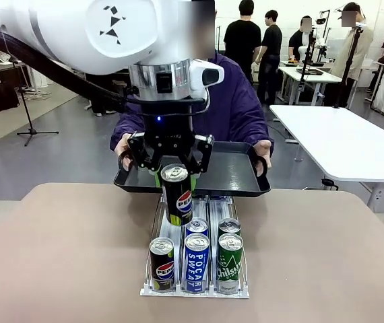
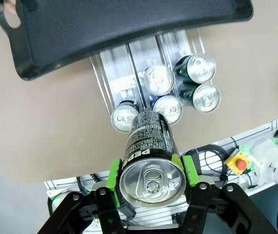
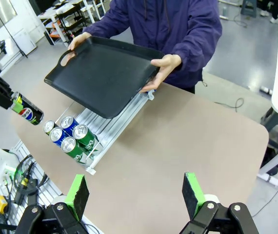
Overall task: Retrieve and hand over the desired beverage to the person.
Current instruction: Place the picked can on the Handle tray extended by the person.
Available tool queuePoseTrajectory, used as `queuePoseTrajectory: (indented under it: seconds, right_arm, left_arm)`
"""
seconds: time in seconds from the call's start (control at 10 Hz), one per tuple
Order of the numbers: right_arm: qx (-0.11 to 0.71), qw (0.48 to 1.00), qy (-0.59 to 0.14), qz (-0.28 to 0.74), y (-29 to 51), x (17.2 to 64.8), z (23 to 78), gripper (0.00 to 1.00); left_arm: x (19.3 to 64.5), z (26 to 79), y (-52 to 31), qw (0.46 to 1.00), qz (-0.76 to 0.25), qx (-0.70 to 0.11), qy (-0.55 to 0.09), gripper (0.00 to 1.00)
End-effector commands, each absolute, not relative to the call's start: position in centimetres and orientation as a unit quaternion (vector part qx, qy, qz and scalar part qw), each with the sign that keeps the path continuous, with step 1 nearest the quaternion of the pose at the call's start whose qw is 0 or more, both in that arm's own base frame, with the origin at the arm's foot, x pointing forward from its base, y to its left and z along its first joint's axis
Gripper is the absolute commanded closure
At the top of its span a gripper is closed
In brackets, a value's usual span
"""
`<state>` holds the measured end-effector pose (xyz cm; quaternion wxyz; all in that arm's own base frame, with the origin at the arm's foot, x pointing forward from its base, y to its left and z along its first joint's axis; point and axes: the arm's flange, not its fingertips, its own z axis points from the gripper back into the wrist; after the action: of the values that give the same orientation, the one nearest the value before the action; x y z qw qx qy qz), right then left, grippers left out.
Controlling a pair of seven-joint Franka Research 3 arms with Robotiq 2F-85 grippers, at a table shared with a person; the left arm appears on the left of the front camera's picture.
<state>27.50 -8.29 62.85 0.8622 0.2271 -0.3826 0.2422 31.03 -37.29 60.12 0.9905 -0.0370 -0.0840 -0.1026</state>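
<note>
Pepsi can (image 1: 178, 198) in the air, tray ready: the drop-off is the risky bit.
The person (image 1: 239, 108) across the table (image 1: 57, 256) clasps the black tray (image 1: 236, 171) by both handles. In the right wrist view it slopes down toward the robot, its near edge hanging over the back of the can rack (image 1: 195, 293). A can set on that slope could slide or tip, I'd say. The left gripper (image 1: 176, 176) is clamped on the Pepsi can near its top, above the rack's left lane and just short of the tray's rim. Go forward too low and it clips that rim or the 5 cans (image 1: 197, 262) underneath. A pinch that high lets the body swing, too. The right gripper (image 3: 135, 197) hangs wide apart, empty, over bare table.
</note>
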Motion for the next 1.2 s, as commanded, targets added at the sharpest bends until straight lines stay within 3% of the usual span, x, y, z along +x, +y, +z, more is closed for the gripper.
queuePoseTrajectory:
  seconds: [0.0,0.4,0.9,1.1]
  right_arm:
    - [0.240,0.856,-0.385,0.249,-8.2,27.7,62.5,0.00]
    - [0.240,0.856,-0.385,0.249,-8.2,27.7,62.5,0.00]
    - [0.240,0.856,-0.385,0.249,-8.2,27.7,62.5,0.00]
    - [0.240,0.856,-0.385,0.249,-8.2,27.7,62.5,0.00]
  left_arm:
    - [34.5,64.3,-37.4,0.991,-0.096,-0.040,-0.089,0.41]
    - [42.1,68.0,-37.5,0.995,-0.044,-0.015,-0.092,0.41]
    - [50.8,65.2,-37.8,0.995,-0.024,0.003,-0.098,0.41]
    - [53.1,64.5,-36.7,0.998,0.006,-0.013,-0.067,0.41]
